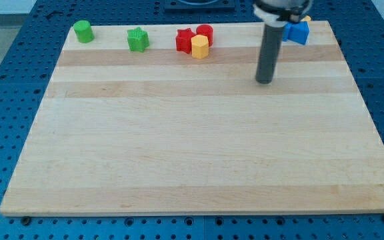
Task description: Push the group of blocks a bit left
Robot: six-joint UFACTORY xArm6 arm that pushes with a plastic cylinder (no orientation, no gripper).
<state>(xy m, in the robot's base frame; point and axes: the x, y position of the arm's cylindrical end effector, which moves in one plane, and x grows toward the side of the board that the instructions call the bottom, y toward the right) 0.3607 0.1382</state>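
Observation:
A group of three blocks sits near the view's top, middle: a red star (184, 40), a yellow hexagon (199, 47) and a red cylinder (205, 32), touching one another. My tip (264, 81) rests on the board to the right of this group and a little lower, well apart from it. A green star (137, 40) and a green cylinder (83, 31) stand further left along the top edge. A blue block (297, 31) sits at the top right, partly hidden behind the rod, with a sliver of yellow block (306, 19) behind it.
The wooden board (199, 147) lies on a blue perforated table (5, 80). All the blocks stand close to the board's top edge.

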